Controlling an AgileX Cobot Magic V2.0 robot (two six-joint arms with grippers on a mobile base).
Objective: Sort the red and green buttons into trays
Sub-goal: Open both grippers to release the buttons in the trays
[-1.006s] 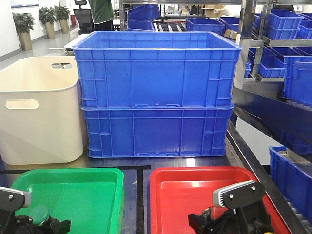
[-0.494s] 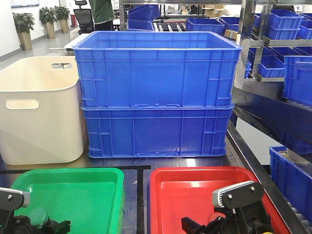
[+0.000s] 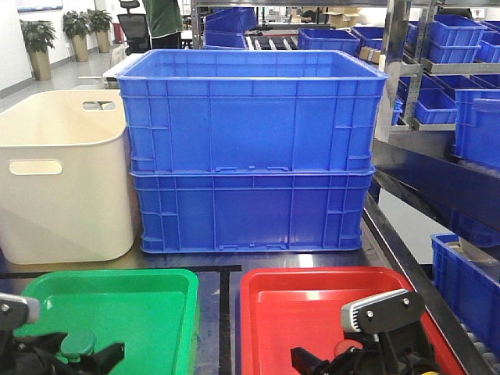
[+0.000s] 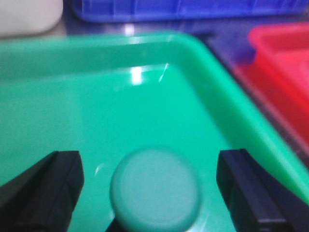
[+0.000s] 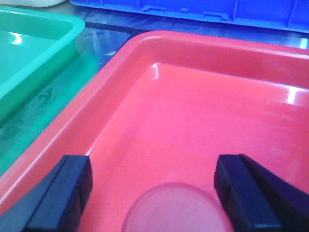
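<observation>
Green button [image 4: 154,189] apparently unclamped, wrist-only

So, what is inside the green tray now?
The green tray holds the green button, between the open left fingers. Its base is hidden under the cap.

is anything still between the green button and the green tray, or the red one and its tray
Nothing visible. The green button sits over the green tray between the open left gripper fingers; the red button sits over the red tray inside the open right gripper.
</observation>
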